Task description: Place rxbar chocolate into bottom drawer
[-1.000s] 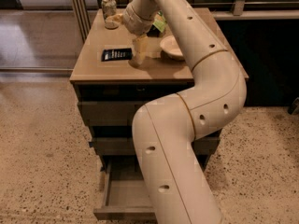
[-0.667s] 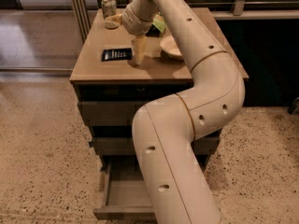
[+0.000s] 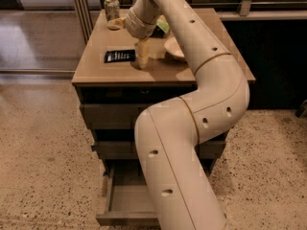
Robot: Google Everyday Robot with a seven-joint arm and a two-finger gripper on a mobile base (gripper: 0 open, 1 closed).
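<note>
The rxbar chocolate [image 3: 120,56] lies flat on the wooden cabinet top [image 3: 96,68], a black wrapper with white lettering. My gripper [image 3: 141,59] slants down toward the top, just right of the bar's end and close to the surface. Nothing shows in its grasp. The bottom drawer [image 3: 125,202] stands pulled out at floor level, its inside bare where visible. My arm's lower link covers the drawer's right part.
A pale drink can [image 3: 112,6] stands at the back left of the top. A shallow bowl [image 3: 173,47] sits right of the gripper, with a green snack bag [image 3: 163,25] behind it. The two upper drawers are closed. Speckled floor surrounds the cabinet.
The gripper has shifted slightly left and down, closer to the bar. The bar, can and bowl stay in place.
</note>
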